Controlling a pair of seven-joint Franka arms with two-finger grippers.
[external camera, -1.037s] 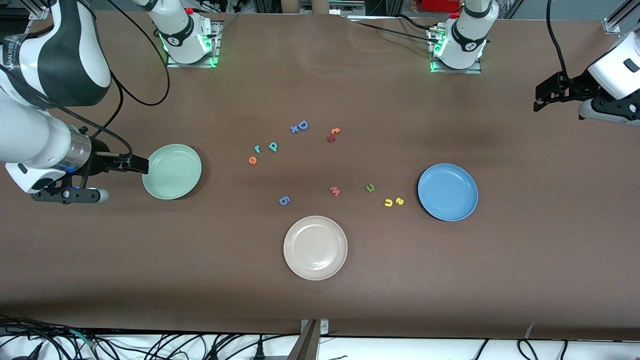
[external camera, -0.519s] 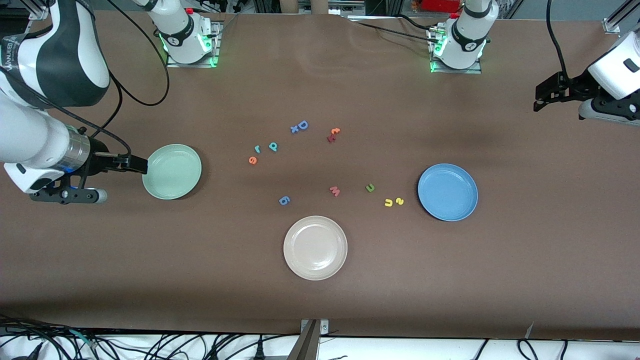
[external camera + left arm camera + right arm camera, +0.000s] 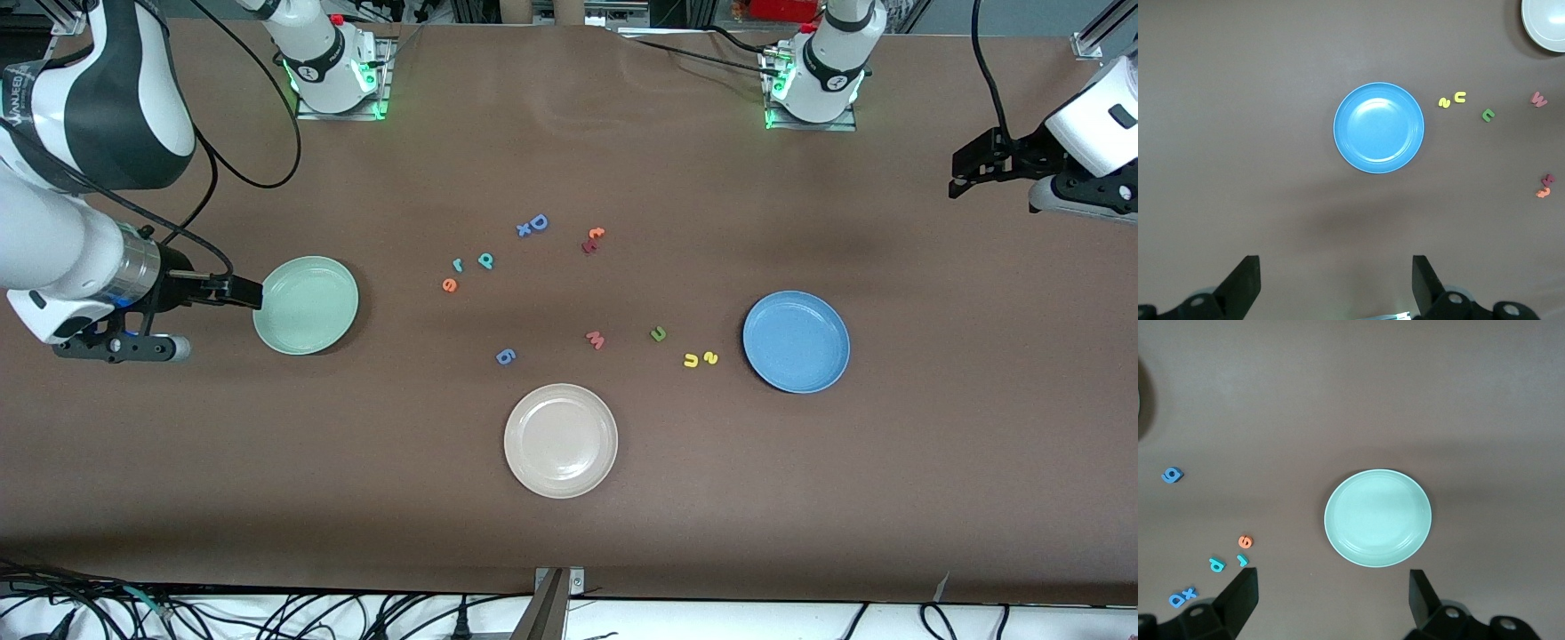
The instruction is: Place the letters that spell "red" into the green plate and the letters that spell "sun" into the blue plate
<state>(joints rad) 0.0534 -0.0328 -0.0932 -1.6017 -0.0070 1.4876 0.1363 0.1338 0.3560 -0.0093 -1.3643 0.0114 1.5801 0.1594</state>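
The green plate (image 3: 307, 305) lies bare toward the right arm's end, and the blue plate (image 3: 797, 341) lies bare toward the left arm's end. An orange "e" (image 3: 450, 284), a teal "r" (image 3: 458, 264) and a teal "d" (image 3: 485, 260) sit together mid-table. Beside the blue plate are an olive "n" (image 3: 658, 334), a yellow "u" (image 3: 691, 360) and a yellow "s" (image 3: 709, 357). My right gripper (image 3: 252, 292) hangs open by the green plate's (image 3: 1377, 517) edge, holding nothing. Out over the table's end past the blue plate (image 3: 1379, 127), my left gripper (image 3: 958, 178) is open and empty.
A cream-white plate (image 3: 560, 440) lies nearest the front camera. Loose on the table are a blue "D" (image 3: 538, 222), a red-orange letter pair (image 3: 593, 238), a pink "w" (image 3: 596, 340) and a blue "g" (image 3: 505, 356). Both arm bases stand at the table's back edge.
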